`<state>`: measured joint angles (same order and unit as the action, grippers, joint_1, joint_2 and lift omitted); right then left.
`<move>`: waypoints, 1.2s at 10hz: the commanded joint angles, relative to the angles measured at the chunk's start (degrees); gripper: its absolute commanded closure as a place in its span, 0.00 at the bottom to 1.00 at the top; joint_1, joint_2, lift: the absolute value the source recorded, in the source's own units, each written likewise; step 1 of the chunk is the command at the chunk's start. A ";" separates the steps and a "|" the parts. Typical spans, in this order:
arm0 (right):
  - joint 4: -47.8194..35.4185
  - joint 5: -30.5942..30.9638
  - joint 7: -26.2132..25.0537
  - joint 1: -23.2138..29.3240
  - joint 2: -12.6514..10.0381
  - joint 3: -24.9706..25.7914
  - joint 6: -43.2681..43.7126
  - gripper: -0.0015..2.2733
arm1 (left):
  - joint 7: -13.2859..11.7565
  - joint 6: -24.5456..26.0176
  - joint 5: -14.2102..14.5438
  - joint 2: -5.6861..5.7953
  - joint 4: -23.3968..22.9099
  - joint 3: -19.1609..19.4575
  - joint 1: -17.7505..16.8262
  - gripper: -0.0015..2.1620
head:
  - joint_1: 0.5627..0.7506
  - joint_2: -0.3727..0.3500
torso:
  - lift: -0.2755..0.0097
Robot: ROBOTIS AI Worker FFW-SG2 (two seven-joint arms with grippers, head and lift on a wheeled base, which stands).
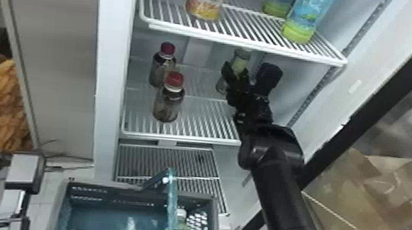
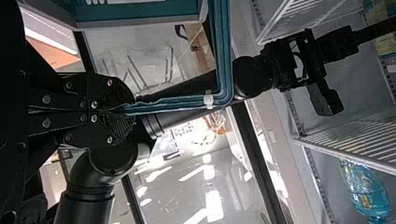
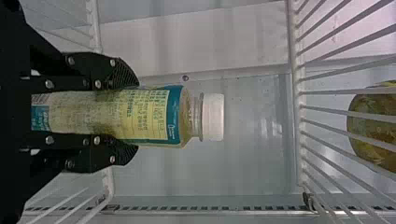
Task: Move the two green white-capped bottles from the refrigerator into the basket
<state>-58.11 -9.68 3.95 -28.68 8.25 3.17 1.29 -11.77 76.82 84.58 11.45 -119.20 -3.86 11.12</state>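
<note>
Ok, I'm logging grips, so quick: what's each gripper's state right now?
Left gripper: fingers closed on the basket's teal handle.
Right gripper: fingers closed on a green white-capped bottle, one on each side.

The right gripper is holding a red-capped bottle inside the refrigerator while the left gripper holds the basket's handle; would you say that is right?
Not quite: the cap is white, not red, as the right wrist view shows. The right gripper does hold the bottle inside the refrigerator, and the left gripper holds the basket's handle.
</note>
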 commanded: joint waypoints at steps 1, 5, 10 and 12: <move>-0.18 -1.06 0.00 0.27 0.01 -0.43 0.54 0.46 | 0.00 0.10 0.20 0.06 0.03 -0.13 -0.01 0.53 | 0.62 0.03 | 0.04; -3.97 -1.63 0.09 3.22 0.18 -0.09 1.11 0.46 | -0.18 -0.04 0.32 0.15 0.03 -0.02 0.41 0.53 | 0.63 0.03 | 0.04; -13.68 -2.89 0.62 9.97 -0.25 1.40 0.83 0.46 | -0.18 -0.04 0.43 0.15 0.03 0.21 0.83 0.53 | 0.66 0.03 | 0.04; -21.41 -2.77 1.14 14.05 -0.34 2.08 -2.83 0.46 | -0.27 -0.04 0.43 0.24 0.03 0.21 0.97 0.53 | 0.70 0.03 | 0.04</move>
<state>-77.49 -12.55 5.07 -15.69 7.97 5.06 -0.75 -12.06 76.78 85.03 11.63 -119.18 -3.66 12.00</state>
